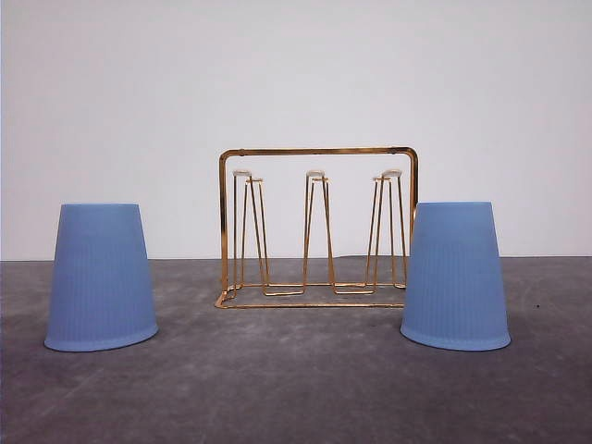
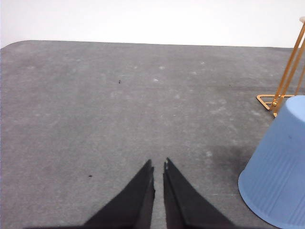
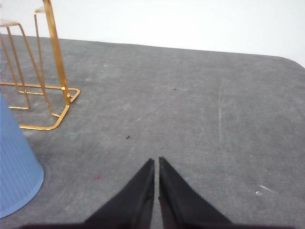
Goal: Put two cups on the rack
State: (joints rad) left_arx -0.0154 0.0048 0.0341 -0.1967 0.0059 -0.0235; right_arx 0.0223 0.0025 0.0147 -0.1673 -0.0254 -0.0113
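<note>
- The left claw point(image 2: 158, 164) had its two dark fingers drawn together to a thin slit at the tips and held nothing; it hung over bare grey counter point(image 2: 119, 109).
- In the left wrist view one cup point(image 2: 279, 164) stood just off to the side of that claw, apart from it and not between the fingers, with a gold corner of the rack point(image 2: 281, 90) beyond it.
- The right claw point(image 3: 156, 161) was closed to the same narrow slit and was likewise empty, over open counter.
- In the right wrist view the other cup point(image 3: 14, 162) sat to the side of that claw, well clear of the fingertips, with the rack's base and handle post behind it.
- From the front, both cups stood upside down, rim on the counter, long axis upright: the left cup point(image 1: 101, 277) well to the left of the rack point(image 1: 317, 227), the right cup point(image 1: 454, 276) just beside its right end, overlapping the frame in that view.
- The rack stood between them and farther back, its white-tipped prongs pointing straight up and all bare.
- Judged from this, each arm was nearer its own cup, and each cup lay inward of its claw, toward the rack.
- Neither cup had yet been grasped; the claws would probably need to open wide before closing on the tapered walls.
</note>
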